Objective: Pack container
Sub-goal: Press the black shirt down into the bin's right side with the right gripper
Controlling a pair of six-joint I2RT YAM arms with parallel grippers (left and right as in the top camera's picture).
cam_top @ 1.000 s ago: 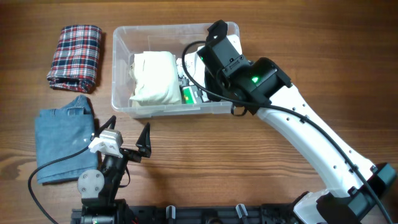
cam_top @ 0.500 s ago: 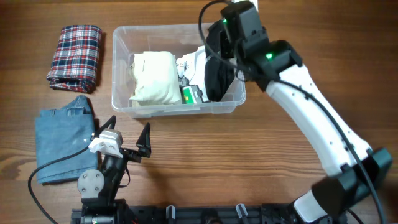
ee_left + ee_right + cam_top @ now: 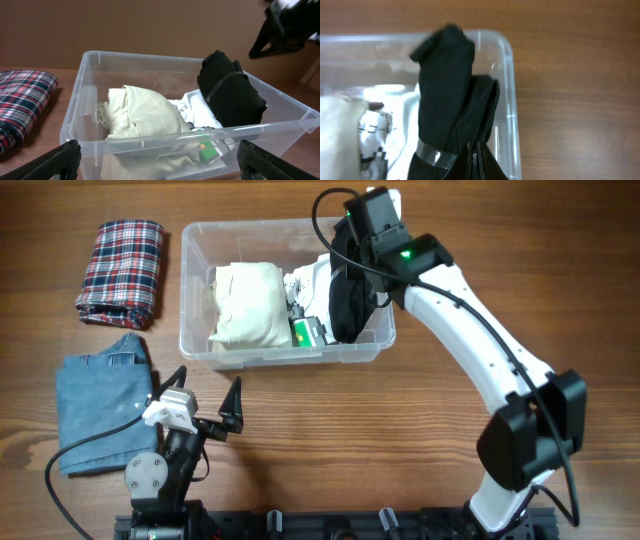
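The clear rectangular plastic container (image 3: 190,300) sits upright at the far middle of the brown wooden table (image 3: 420,440), mouth up, its long axis running left to right; inside lie a cream folded garment (image 3: 248,305), a white printed cloth (image 3: 308,280) and, at the right end, a black folded garment (image 3: 348,305); the right claw (image 3: 473,150) is clenched on nothing, raised above the black garment; the left claw (image 3: 159,155) is spread wide and empty, facing the container's near wall.
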